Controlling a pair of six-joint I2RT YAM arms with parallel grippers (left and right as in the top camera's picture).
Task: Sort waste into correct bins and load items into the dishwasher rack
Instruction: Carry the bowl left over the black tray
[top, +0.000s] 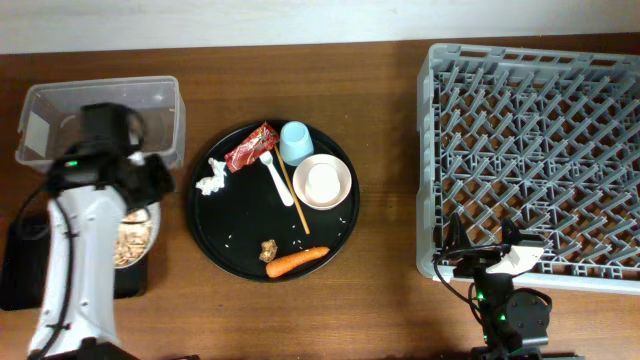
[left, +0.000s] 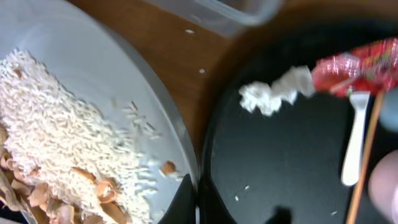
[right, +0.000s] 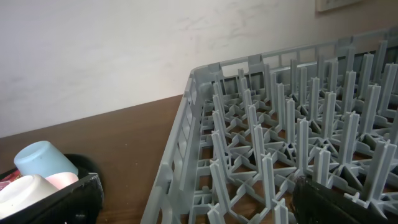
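Under left arm (top: 70, 235), white plate (left: 93, 62) half hidden; left tool (top: 152, 188) grip unclear.

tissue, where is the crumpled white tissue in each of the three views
Overhead: tissue on the left side of the round black tray.
Left wrist: upper middle, on the same tray, left of the red wrapper.
Right wrist: not in it.
Shared landmark: the red wrapper, just beside the tissue.

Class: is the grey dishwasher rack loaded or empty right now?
Empty. The overhead view shows only bare pegs in the dishwasher rack; the light blue cup and bowl sit on the round black tray.
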